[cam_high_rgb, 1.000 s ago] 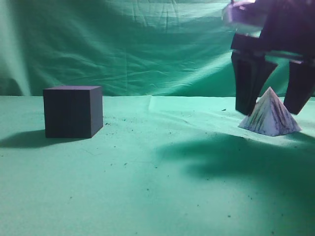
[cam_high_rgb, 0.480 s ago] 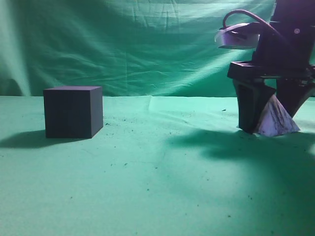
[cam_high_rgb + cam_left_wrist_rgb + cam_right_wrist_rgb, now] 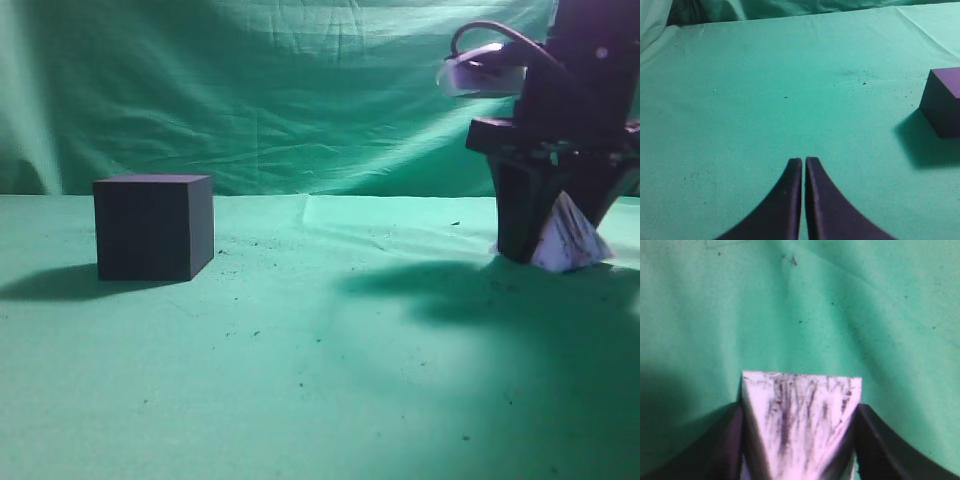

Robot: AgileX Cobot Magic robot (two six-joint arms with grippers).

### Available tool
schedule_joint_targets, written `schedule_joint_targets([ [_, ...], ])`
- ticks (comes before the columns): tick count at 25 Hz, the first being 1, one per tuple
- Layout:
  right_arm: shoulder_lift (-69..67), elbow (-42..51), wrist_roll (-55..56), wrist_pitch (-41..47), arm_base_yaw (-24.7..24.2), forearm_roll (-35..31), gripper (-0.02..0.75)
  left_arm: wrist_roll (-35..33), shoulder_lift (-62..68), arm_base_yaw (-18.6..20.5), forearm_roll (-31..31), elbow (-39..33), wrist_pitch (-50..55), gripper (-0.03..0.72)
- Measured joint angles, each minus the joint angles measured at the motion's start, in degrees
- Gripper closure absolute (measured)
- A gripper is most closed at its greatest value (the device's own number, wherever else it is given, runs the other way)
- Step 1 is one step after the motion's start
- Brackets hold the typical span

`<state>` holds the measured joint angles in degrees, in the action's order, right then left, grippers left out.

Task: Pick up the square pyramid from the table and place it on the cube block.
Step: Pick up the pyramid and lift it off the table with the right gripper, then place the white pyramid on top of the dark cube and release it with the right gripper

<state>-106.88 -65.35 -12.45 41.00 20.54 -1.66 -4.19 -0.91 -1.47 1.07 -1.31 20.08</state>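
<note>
Green wrinkled cloth, speckled with dark crumbs, covered the table nearest you, bare in front. Farther back at 9 o'clock sat the cube block, alone and well apart from everything else. At 3 o'clock your right gripper stood straight down over the square pyramid, its fingers pressed against two opposite sloping faces; the jaws were partly closed with the pyramid pinched between them. The pyramid's base looked at, or barely off, the cloth; you could not tell which.

By my reading you were in the grasp step, with nothing carried yet. Your next move called for a straight lift, since sloped faces may slide out of a pinch, then a carry toward 9 o'clock to set the base flat on the cube's top.

Your left gripper hung above bare cloth, fingertips together, holding nothing, the cube at its 2 o'clock.
</note>
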Motion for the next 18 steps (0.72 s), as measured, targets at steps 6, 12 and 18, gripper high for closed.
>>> schedule_joint_targets([
  [6,3.84,-10.54,0.00,9.34,0.00,2.08,0.325,0.00,0.00,0.00,0.00,0.00,0.00,0.688],
  [12,5.57,-24.86,0.00,20.61,6.07,3.03,0.325,0.00,0.00,0.00,0.00,0.00,0.00,0.688],
  [18,4.36,-30.91,1.66,21.16,21.17,2.52,0.325,0.00,0.00,0.00,0.00,0.00,0.00,0.688],
])
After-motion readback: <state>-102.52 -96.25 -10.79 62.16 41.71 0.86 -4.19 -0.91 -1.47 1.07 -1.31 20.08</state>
